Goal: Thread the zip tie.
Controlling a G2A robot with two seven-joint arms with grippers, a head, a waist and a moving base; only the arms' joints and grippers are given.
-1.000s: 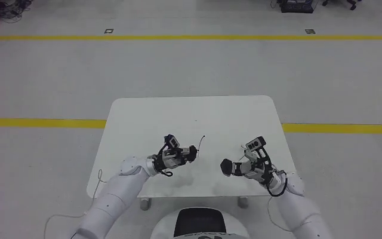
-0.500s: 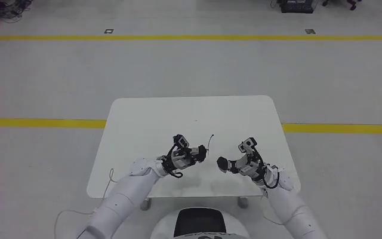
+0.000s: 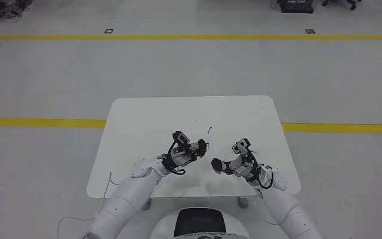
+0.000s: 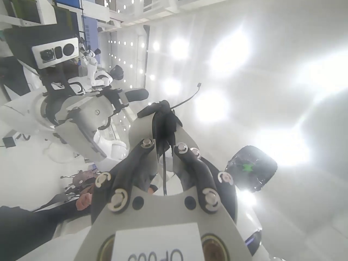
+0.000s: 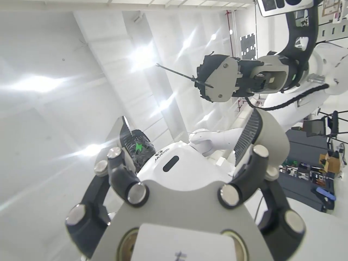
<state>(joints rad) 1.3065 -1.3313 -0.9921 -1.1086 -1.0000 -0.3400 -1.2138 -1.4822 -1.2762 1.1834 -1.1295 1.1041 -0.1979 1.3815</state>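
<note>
My left gripper [image 3: 200,146] hovers over the middle front of the white table [image 3: 149,119], shut on a thin black zip tie [image 3: 208,135]. Above the pinched fingertips the zip tie [image 4: 187,99] sticks out at a slant and ends in a small head. Its other end runs back between the fingers [image 4: 152,126]. My right gripper [image 3: 216,165] hangs a short way to the right of the left one, apart from it. In its own wrist view the right gripper [image 5: 189,118] is open and holds nothing. Beyond it the left gripper [image 5: 210,82] holds the zip tie [image 5: 175,74] pointing sideways.
The tabletop around both arms is bare white, with its front edge [image 3: 179,196] close under the forearms. Grey floor with yellow lines [image 3: 54,123] lies on all sides of the table.
Both grippers have drawn in toward each other over the table's middle. The left one carried the zip tie rightward and a little farther out. The right one moved leftward.
</note>
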